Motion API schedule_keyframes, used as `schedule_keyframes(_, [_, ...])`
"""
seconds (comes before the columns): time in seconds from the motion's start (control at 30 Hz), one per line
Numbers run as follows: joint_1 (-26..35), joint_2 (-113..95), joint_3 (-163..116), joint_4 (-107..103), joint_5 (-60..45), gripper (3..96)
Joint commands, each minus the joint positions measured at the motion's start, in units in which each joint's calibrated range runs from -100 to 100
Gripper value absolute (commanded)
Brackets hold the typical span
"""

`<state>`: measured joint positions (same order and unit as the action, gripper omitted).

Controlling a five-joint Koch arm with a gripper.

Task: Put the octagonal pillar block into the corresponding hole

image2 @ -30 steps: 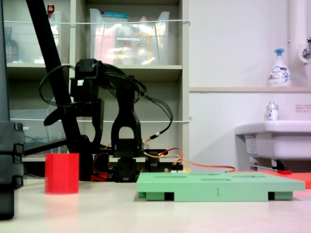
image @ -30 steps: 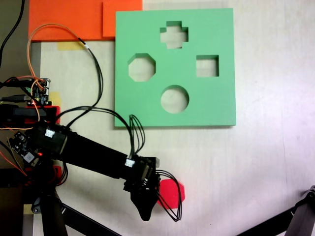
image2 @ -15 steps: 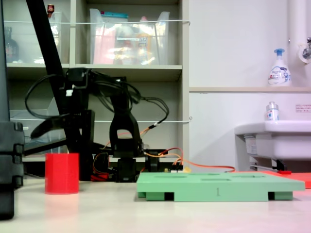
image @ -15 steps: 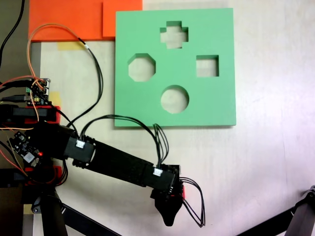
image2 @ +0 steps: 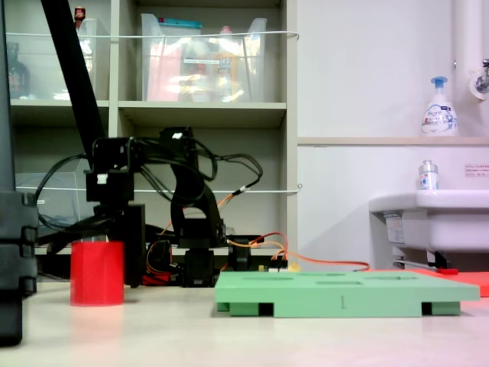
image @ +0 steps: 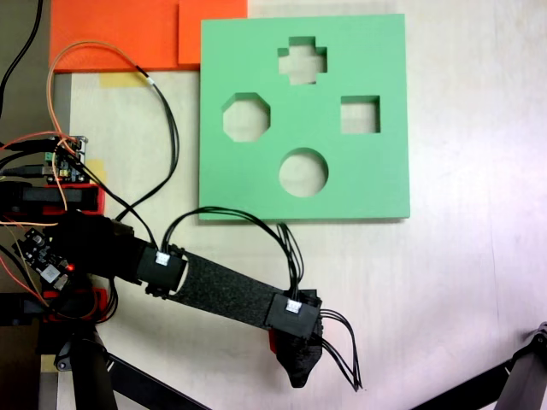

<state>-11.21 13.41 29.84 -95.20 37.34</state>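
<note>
On the pale worktop (image: 461,282) in the first exterior view, the green foam board (image: 367,188) lies toward the far side, flat, with four cutouts: a cross, a square, a round one and the eight-sided hole (image: 246,118) at the first exterior view's left. The black arm (image: 214,290) reaches from the first exterior view's left toward the near edge, and its end effector (image: 297,359) sits directly over the red block (image: 273,342), of which only a thin red sliver shows beside the arm's wrist. The block is well apart from the board and its holes. Black cables (image: 342,363) loop off the wrist. An orange sheet (image: 120,34) lies at the far left corner.

In the second exterior view, the red block (image2: 97,274) stands upright on the worktop at the second exterior view's left, apart from the green board (image2: 344,294). The end effector (image2: 107,233) is low around the block's top; I cannot tell whether its jaws are spread or pressing the block. Shelves (image2: 199,107) and a sink (image2: 428,222) stand behind.
</note>
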Motion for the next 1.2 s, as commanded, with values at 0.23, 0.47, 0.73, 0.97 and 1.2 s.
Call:
schedule_keyframes(0.23, [-0.83, 0.70, 3.56, -4.80, -0.24, 47.3])
schedule_keyframes(0.47, [-1.51, 1.12, 3.66, -4.80, 0.05, 46.5])
schedule_keyframes(0.73, [-1.61, 0.98, 3.86, -4.80, 1.95, 44.1])
schedule_keyframes(0.97, [-0.63, -7.96, 3.46, -4.80, 2.74, 42.9])
schedule_keyframes(1.2, [1.86, -26.26, -1.92, -4.80, 5.67, 41.5])
